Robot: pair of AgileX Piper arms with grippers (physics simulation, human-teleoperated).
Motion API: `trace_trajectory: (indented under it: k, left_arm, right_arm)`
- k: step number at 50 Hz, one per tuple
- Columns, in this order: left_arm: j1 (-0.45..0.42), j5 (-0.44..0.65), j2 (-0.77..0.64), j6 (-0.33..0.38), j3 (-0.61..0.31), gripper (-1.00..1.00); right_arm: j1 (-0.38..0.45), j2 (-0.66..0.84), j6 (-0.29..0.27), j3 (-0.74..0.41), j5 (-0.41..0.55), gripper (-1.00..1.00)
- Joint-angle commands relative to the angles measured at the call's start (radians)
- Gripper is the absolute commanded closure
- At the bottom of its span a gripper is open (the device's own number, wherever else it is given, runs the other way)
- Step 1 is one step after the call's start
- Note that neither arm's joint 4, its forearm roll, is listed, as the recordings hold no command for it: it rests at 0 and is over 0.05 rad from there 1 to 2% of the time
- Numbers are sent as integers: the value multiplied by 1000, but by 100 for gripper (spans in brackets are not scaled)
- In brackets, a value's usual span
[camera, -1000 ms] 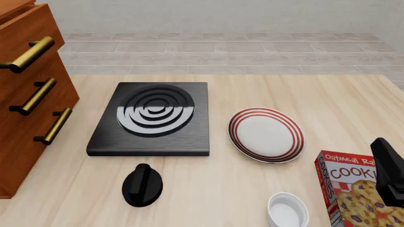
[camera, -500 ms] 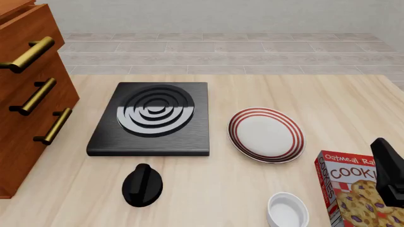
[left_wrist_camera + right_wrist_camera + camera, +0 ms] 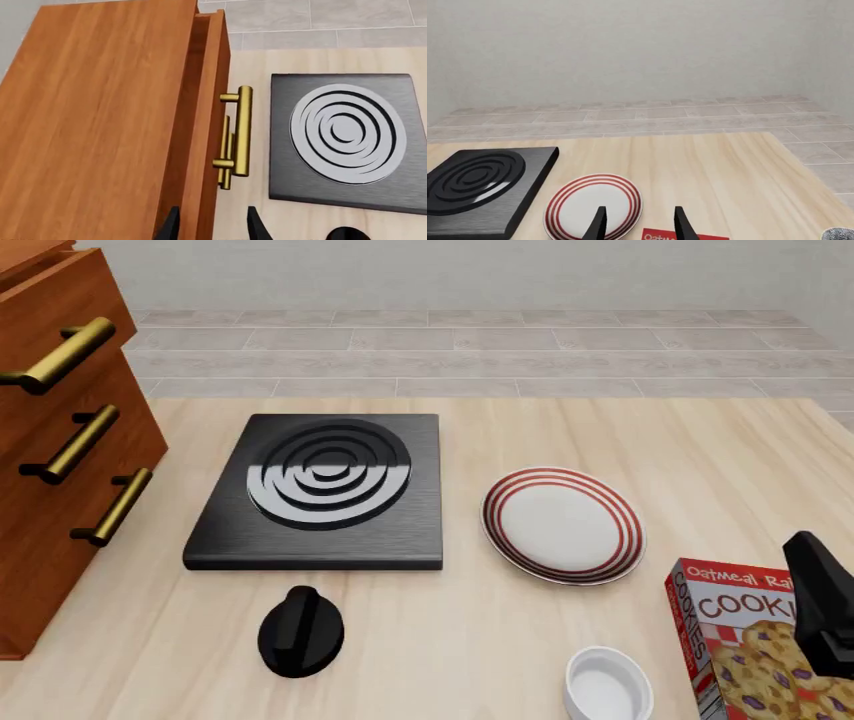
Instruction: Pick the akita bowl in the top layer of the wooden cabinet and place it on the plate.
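Speckled black-and-white, the small round akita bowl cannot be seen and is likely inside the partly open top drawer of the reddish-brown wooden cabinet, probably hard and breakable, best held by its rim, while the left tool and right tool are both held apart, empty.

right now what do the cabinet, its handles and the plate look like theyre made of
The wooden cabinet looks like reddish-brown wood with visible grain and a satin finish. Its handles look like brushed brass, golden with a soft sheen. The plate seems to be glazed white ceramic with red rings, though painted plastic is possible.
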State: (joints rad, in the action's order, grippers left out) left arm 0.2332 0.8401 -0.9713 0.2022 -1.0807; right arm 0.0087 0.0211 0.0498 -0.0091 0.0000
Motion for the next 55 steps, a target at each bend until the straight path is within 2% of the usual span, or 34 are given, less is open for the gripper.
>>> trace_trajectory:
  k: [1, 21, 39, 55]
  left_arm:
    - [0, -12, -3, -6, 34, -100]
    - [-50, -6, -21, -51, 52, -100]
    - [-155, 24, -34, -170, 63, -100]
    - [-202, 32, -42, -200, 51, -100]
  right_arm:
    - [0, 4, 0, 0, -4, -100]
    - [1, 16, 0, 1, -14, -100]
    - [0, 20, 1, 0, -18, -100]
    - [-1, 9, 4, -1, -7, -100]
